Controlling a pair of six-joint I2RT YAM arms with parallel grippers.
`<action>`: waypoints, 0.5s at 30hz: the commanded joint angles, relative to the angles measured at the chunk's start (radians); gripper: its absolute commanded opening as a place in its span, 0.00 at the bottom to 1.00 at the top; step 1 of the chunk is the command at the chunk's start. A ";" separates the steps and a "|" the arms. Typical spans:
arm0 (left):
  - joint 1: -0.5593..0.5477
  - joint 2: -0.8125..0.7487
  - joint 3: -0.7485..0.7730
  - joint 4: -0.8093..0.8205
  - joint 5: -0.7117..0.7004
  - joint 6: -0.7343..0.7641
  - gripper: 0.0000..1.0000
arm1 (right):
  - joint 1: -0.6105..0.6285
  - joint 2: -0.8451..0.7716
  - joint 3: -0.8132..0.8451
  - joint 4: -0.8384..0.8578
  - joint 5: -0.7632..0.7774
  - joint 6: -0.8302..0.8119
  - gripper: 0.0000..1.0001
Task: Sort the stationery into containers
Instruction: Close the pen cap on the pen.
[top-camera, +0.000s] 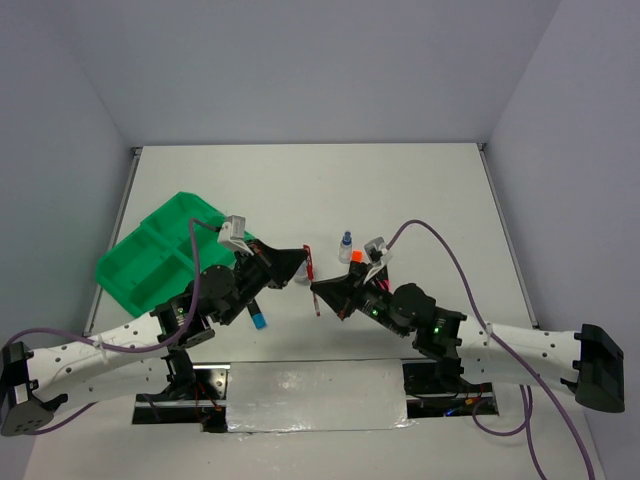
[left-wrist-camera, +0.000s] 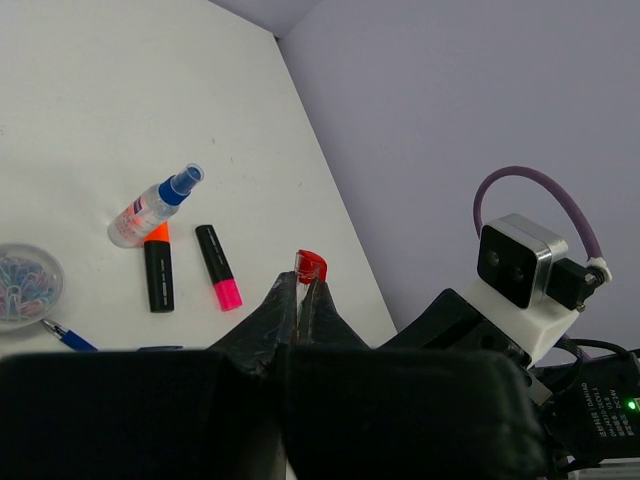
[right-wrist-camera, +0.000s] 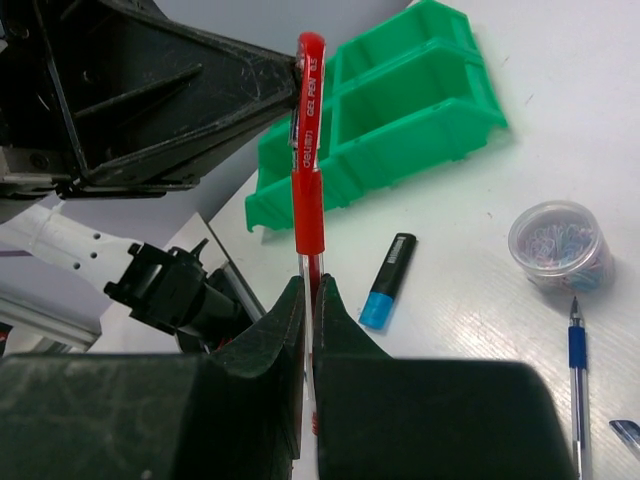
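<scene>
A thin red pen (right-wrist-camera: 308, 150) hangs in the air between the two arms, above the middle of the table. My right gripper (right-wrist-camera: 310, 290) is shut on its clear barrel, just below the red grip. My left gripper (left-wrist-camera: 300, 285) is shut on the other end, where the red cap (left-wrist-camera: 311, 265) sticks out past its tips. From above, the red pen (top-camera: 311, 270) spans the left gripper (top-camera: 303, 262) and the right gripper (top-camera: 318, 290). The green divided tray (top-camera: 150, 255) lies at the left, its compartments (right-wrist-camera: 400, 100) bare where visible.
On the table lie a blue-ended highlighter (right-wrist-camera: 388, 280), an orange-ended highlighter (left-wrist-camera: 158, 270), a pink-ended highlighter (left-wrist-camera: 217, 266), a blue-capped bottle (left-wrist-camera: 155, 207), a round tub of clips (right-wrist-camera: 560, 245) and a blue pen (right-wrist-camera: 577, 370).
</scene>
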 joint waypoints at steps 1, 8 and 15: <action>-0.007 0.000 -0.013 0.067 0.011 -0.013 0.00 | -0.013 0.002 0.065 0.013 0.033 0.008 0.00; -0.014 0.002 -0.033 0.107 0.028 0.024 0.00 | -0.022 0.023 0.115 0.000 0.038 0.026 0.00; -0.023 0.008 -0.067 0.166 0.075 0.064 0.00 | -0.036 -0.001 0.170 -0.015 0.050 -0.011 0.00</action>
